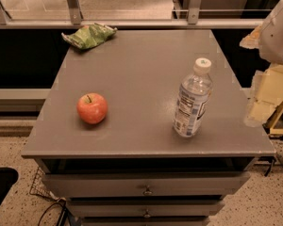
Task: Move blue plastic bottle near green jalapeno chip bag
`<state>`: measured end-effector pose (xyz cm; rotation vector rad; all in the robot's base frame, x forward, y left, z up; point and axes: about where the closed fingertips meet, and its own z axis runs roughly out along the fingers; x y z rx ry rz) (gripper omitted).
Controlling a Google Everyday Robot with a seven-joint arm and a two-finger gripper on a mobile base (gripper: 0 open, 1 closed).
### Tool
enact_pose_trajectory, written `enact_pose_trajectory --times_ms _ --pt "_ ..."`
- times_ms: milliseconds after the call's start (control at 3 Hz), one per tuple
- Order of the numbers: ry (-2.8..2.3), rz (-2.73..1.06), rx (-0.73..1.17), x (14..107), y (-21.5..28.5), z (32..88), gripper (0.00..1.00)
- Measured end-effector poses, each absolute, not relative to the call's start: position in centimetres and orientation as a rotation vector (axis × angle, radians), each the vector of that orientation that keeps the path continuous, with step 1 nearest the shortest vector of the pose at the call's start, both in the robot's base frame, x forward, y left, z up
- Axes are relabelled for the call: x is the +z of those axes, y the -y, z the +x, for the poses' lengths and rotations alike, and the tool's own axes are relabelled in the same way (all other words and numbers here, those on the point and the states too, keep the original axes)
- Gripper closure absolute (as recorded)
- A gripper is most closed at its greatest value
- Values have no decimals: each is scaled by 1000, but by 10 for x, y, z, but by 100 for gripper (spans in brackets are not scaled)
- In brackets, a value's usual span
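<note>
The single camera sits high and fairly near, looking steeply down and forward over the grey flat-topped drawer cabinet (pixel 141 74), just left of the gripper (pixel 263 100) at the view's right edge.

The bottle (pixel 192 100) stands upright near the front right of the grey table (pixel 141 69). It is clear plastic with a white screw cap and a pale printed label, and nothing touches it. The bag (pixel 88 36) lies crumpled at the far left corner, green foil with light markings and a touch of red, well apart from the bottle and diagonally across from it. The gripper (pixel 260 108) hangs beyond the table's right edge, near the bottle but clear of it.
</note>
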<state>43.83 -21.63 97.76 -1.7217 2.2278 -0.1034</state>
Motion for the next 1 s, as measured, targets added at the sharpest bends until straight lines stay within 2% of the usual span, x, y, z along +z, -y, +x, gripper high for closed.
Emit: enact_pose_trajectory --times_ms 667,1000 --pt "-2212 -1705 -67 977 216 438 0" --pt "-2165 -1641 75 948 229 442 0"
